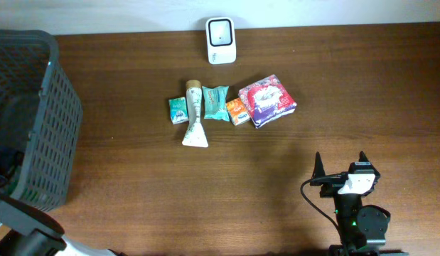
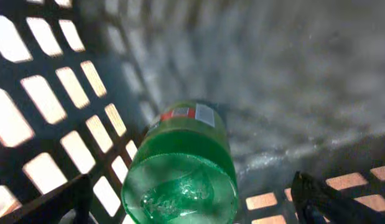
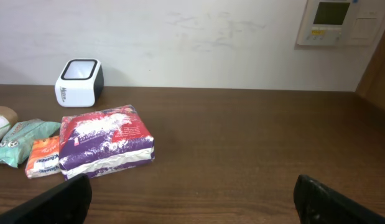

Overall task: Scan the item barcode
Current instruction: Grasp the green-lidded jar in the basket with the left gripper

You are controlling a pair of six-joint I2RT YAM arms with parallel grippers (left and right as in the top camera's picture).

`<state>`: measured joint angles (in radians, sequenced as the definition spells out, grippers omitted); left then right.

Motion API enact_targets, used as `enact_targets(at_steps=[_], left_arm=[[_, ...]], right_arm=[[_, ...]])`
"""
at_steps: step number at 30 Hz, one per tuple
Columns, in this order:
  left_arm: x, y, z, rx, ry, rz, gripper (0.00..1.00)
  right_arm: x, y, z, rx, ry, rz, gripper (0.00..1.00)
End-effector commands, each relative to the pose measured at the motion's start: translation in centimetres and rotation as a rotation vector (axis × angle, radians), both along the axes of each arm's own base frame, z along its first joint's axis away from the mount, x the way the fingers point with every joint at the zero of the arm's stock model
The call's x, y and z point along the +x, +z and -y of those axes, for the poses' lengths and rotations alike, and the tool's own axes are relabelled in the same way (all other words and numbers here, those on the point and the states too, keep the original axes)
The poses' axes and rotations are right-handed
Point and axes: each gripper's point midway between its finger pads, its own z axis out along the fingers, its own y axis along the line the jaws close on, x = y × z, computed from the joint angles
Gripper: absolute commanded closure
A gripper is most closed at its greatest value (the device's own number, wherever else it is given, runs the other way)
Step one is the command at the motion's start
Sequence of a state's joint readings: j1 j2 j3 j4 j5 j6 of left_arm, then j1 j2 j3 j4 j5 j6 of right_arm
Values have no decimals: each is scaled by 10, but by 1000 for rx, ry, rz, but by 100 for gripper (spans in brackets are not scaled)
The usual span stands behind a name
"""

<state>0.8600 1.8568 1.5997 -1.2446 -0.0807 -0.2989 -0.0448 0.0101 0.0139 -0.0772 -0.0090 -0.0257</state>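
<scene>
We find a brown wooden table (image 1: 276,85) with a dark slatted basket (image 1: 35,107) at its left edge. A green bottle (image 2: 180,162) lies on its side inside the basket, against the slatted wall, its base towards the wrist camera. The left gripper (image 2: 189,190) hangs over it inside the basket, jaws spread wide, holding nothing. The right gripper (image 1: 340,165) stands over bare wood at the near right, well apart from the goods, jaws likewise spread and empty.

At mid-table a purple-and-red packet (image 1: 268,101) lies at the right end of a row. The white scanner (image 1: 221,40) stands behind the row, by the wall. Leftwards along the row lie an orange packet (image 1: 237,112), a green packet (image 1: 215,103), a white tube (image 1: 195,121) and a small green packet (image 1: 178,109).
</scene>
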Motion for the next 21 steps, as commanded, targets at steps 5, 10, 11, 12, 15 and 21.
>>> enact_targets(at_steps=[5, 10, 11, 12, 15, 21], left_arm=[[-12, -61, 21, -239, 11, -123, 0], [-8, -64, 16, -221, 11, -108, 23], [-5, -61, 14, -212, 10, -102, 27], [-3, -56, 11, -206, 10, -95, 28], [15, -18, 1, -185, 8, -20, 38], [55, 116, -16, -28, -25, 250, 45]], right_arm=[[0, -3, -2, 8, 7, -3, 1], [0, -3, -2, 8, 7, -3, 1], [0, -3, -2, 8, 7, -3, 1], [0, -3, -2, 8, 7, -3, 1], [0, -3, -2, 8, 7, -3, 1], [0, -3, -2, 8, 7, -2, 1]])
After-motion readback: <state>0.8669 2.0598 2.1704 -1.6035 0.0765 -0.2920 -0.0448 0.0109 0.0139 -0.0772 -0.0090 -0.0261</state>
